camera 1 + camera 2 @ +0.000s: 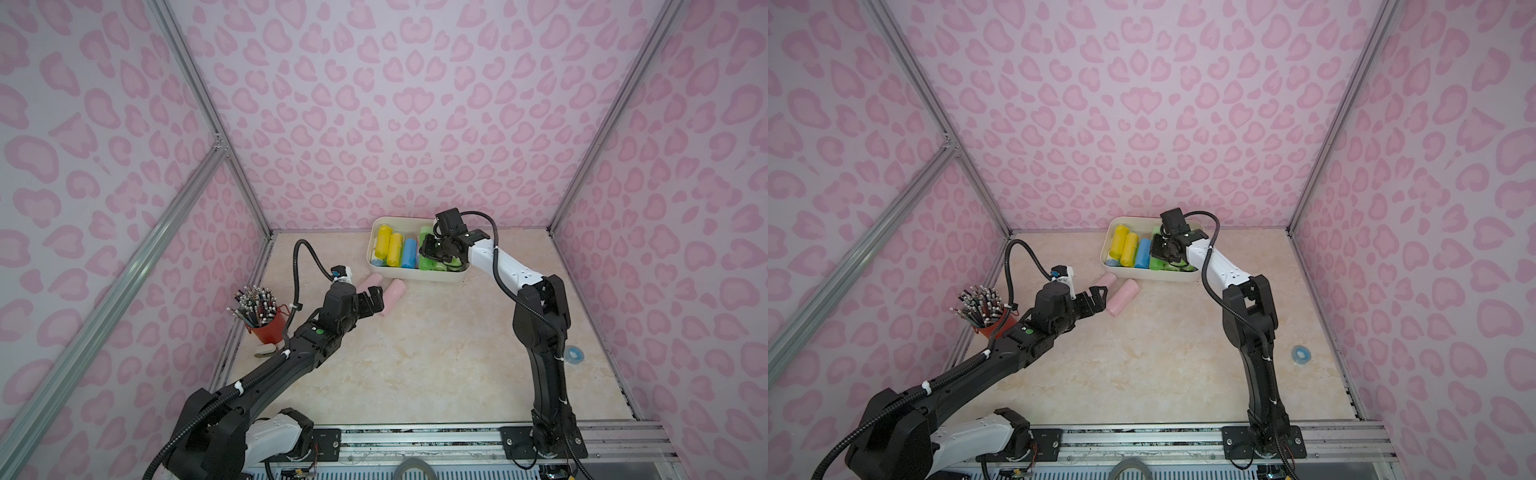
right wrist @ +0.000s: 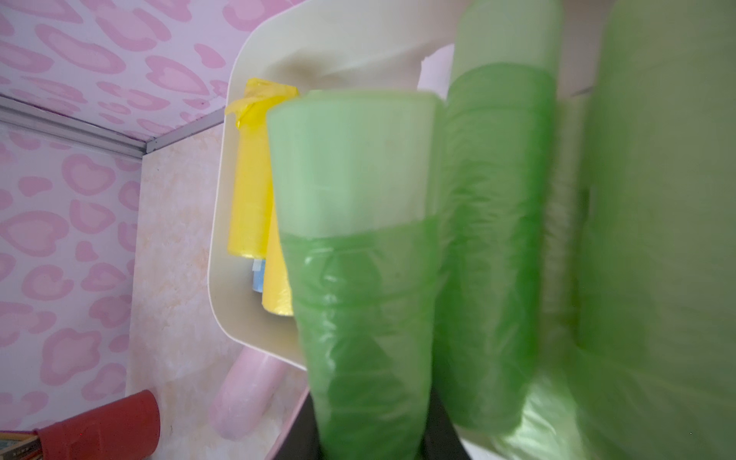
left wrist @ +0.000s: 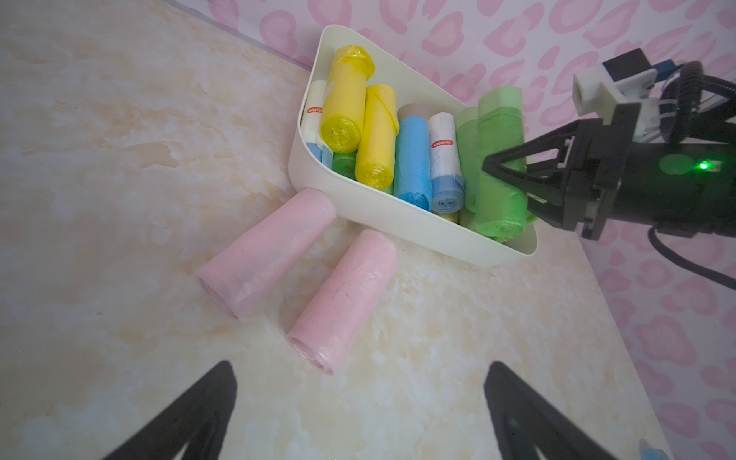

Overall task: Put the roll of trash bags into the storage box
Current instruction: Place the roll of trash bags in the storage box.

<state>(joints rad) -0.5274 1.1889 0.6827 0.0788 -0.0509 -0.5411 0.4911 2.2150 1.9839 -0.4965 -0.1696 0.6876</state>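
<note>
The storage box [image 1: 415, 277] [image 1: 1154, 276] is a cream-white bin at the back of the table, holding several yellow, blue, white and green rolls. My right gripper [image 1: 434, 249] [image 2: 370, 438] hangs over the box's right part, shut on a green roll of trash bags [image 3: 498, 119] [image 2: 358, 239] that lies along the other green rolls. Two pink rolls [image 3: 342, 298] [image 3: 267, 259] lie on the table just in front of the box's left corner. My left gripper [image 1: 372, 301] [image 3: 360, 364] is open and holds nothing, just short of the nearer pink roll [image 1: 395, 293].
A red cup of pencils [image 1: 266, 320] stands by the left wall beside my left arm. A small blue tape ring [image 1: 575, 354] lies near the right wall. Pink patterned walls close in the table on three sides.
</note>
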